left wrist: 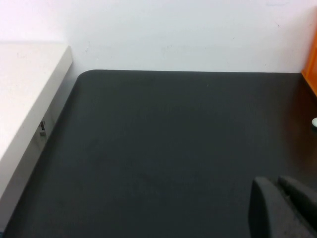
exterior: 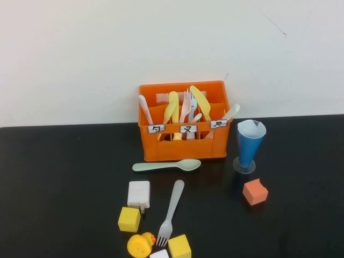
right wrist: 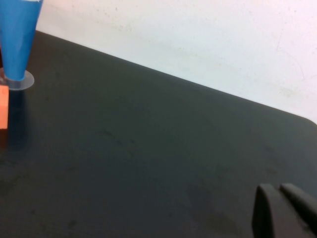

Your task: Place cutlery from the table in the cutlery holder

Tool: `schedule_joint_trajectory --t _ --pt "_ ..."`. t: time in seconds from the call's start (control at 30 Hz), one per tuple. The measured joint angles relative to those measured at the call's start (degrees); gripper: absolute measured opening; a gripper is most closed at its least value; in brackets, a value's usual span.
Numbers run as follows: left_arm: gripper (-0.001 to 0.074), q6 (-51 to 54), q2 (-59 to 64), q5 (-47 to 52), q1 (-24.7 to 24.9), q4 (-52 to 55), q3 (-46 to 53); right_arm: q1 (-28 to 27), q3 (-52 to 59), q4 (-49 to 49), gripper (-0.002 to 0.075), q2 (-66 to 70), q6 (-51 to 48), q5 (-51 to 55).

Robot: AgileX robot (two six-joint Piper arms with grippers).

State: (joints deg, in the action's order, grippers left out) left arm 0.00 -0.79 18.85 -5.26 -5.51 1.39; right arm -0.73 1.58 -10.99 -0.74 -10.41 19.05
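Cutlery still out lies on the matte black surface [exterior: 64,177]: a pale green plastic spoon [exterior: 166,166] flat just in front of the orange plastic crate [exterior: 183,148] at frame centre, and a light grey plastic fork [exterior: 171,212] below it, tines toward the lower edge between a yellow rubber duck [exterior: 141,244] and a yellow cube [exterior: 179,246]. Several utensils stand upright inside the crate. A blue cone-shaped cup [exterior: 249,144] stands right of the crate.

Neither arm shows in the high view. The left pincer [left wrist: 277,210] sits at its wrist view's lower right over bare surface; the right pincer [right wrist: 280,210] likewise. Both are shut.
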Motion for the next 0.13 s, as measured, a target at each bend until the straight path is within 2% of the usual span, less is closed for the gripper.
schedule_joint_trajectory --t 0.13 --pt "-0.0001 0.0 0.0 0.0 0.0 0.0 0.0 0.0 0.0 0.0 -0.0003 0.0 0.0 0.0"
